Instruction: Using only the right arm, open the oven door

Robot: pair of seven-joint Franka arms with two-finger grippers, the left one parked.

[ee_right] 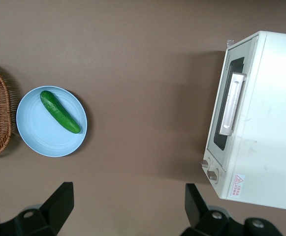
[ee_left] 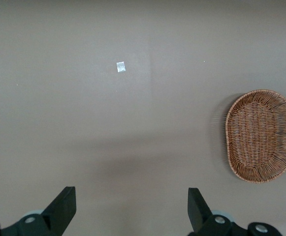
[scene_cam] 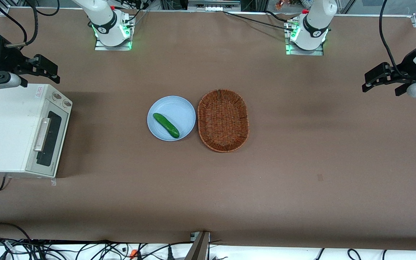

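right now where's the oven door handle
The silver handle sits on the shut oven door, toward the working arm's end of the table; the open gripper hovers above the oven's knob end.

Brown table (scene_cam: 302, 162): toaster oven (scene_cam: 9, 130) is set at the working arm's end; mid-table, a blue plate (scene_cam: 173, 108) is set just beside a wicker basket (scene_cam: 222, 120). The gripper (scene_cam: 55, 72) is held above the oven's knob end, fingers spread.

Sitting on the table: one toaster oven (scene_cam: 16, 131) with one oven door (scene_cam: 47, 139) and two knobs (scene_cam: 60, 100), one blue plate (scene_cam: 184, 112), one cucumber (scene_cam: 165, 125), one wicker basket (scene_cam: 222, 120). One gripper (scene_cam: 45, 68) is hovering above the oven.
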